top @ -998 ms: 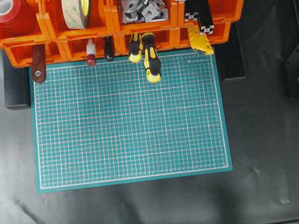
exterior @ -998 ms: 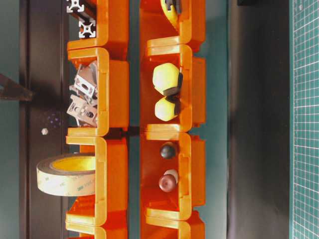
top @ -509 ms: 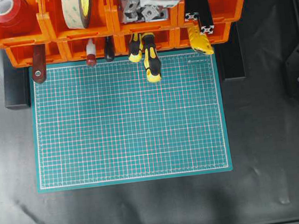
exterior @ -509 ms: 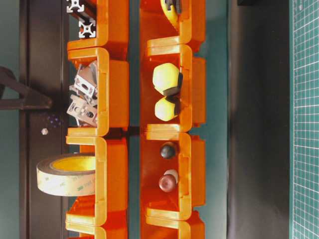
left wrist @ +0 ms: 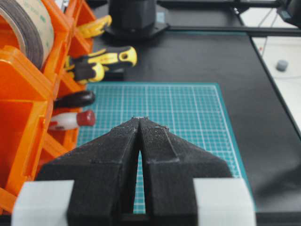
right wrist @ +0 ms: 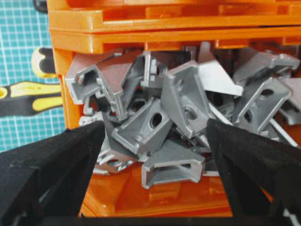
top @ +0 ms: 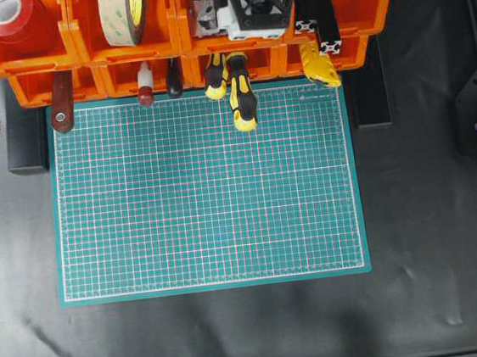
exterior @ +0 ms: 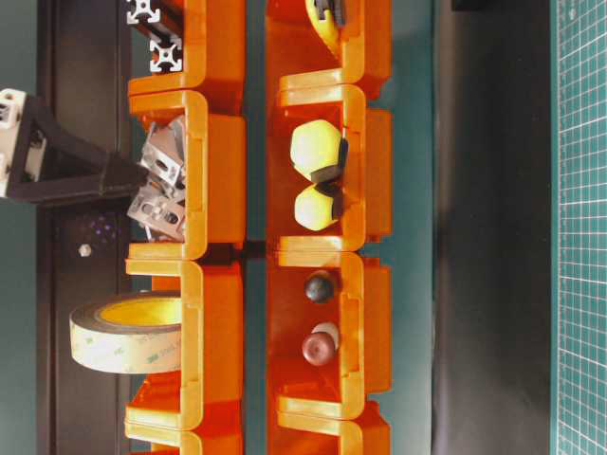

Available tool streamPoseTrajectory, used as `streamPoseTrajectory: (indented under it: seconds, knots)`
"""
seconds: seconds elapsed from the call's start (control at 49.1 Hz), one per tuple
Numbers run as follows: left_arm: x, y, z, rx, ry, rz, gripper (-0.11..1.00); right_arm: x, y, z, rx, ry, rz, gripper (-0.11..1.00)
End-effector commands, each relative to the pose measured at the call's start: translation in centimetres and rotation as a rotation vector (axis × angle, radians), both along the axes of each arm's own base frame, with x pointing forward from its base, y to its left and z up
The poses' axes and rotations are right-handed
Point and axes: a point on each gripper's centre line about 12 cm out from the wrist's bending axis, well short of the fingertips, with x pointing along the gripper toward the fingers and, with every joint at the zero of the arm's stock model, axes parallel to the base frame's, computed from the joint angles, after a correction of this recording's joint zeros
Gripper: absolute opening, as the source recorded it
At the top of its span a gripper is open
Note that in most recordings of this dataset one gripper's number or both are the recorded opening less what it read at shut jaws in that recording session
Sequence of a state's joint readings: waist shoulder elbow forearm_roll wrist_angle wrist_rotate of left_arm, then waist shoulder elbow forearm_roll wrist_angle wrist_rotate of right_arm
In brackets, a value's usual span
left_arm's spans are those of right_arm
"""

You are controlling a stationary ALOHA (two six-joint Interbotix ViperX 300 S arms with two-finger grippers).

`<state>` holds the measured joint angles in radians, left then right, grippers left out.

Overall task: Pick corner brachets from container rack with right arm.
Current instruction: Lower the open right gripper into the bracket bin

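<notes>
right gripper (right wrist: 155, 141) spread wide, poised over corner brachets (right wrist: 178, 113) in container rack (top: 340, 6) | left gripper (left wrist: 140, 123) pressed together

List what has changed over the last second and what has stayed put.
The right hand has come down over the corner brackets in the container rack, covering more of them from overhead; its jaws stand open on either side of the pile, gripping nothing. The brackets, the tape rolls, the screwdrivers and the shut left hand have stayed put.
</notes>
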<state>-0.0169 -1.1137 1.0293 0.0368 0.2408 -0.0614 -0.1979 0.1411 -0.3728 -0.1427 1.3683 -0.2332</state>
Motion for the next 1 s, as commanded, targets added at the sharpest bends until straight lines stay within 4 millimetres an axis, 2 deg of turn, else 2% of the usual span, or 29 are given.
streamPoseTrajectory:
  seconds: [0.0,0.407,0.672,0.977]
  knots:
    - [0.2,0.0,1.0,-0.002,-0.020,-0.001,0.00,-0.4,0.1,1.8,-0.022,-0.074,0.005,0.85]
    - [0.1,-0.3,0.9,0.000,-0.020,-0.016,0.00,0.3,-1.0,1.2,-0.104,-0.063,-0.002,0.85]
    - [0.1,-0.3,0.8,-0.002,-0.018,-0.016,0.00,1.1,-0.4,-0.8,-0.090,-0.027,0.010,0.85]
    - [0.1,-0.3,0.8,0.000,-0.017,-0.018,0.00,1.1,-0.1,-1.0,-0.086,-0.026,0.007,0.85]
